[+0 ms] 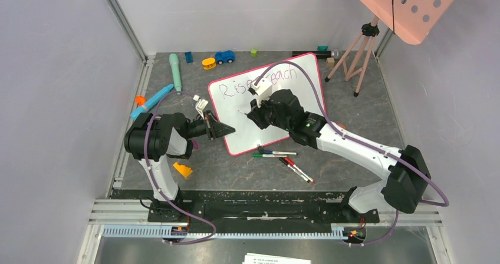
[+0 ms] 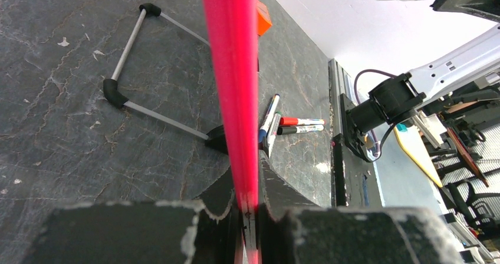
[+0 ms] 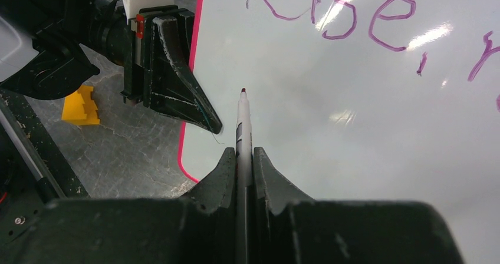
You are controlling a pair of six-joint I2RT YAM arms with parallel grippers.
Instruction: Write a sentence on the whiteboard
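Note:
The whiteboard (image 1: 242, 135), white with a pink-red rim, lies tilted in mid-table. My left gripper (image 1: 227, 130) is shut on its left rim; in the left wrist view the rim (image 2: 233, 69) runs straight between the fingers (image 2: 250, 208). The sentence (image 1: 233, 88) reads "Rise, reach" in purple ink along the top; "Rise, r" shows in the right wrist view (image 3: 354, 16). No second line is in view. My right gripper (image 1: 250, 114) (image 3: 243, 158) is shut on a marker (image 3: 242, 122), its dark red tip over blank board below "Rise". I cannot tell if the tip touches.
Loose markers (image 1: 274, 154) (image 1: 298, 171) lie off the board's near edge. A yellow block (image 1: 183, 170) sits near the left arm. Teal tools (image 1: 152, 101) (image 1: 175, 68), a blue car (image 1: 224, 56) and a tripod (image 1: 357, 55) under a salmon perforated panel (image 1: 413, 5) stand farther back.

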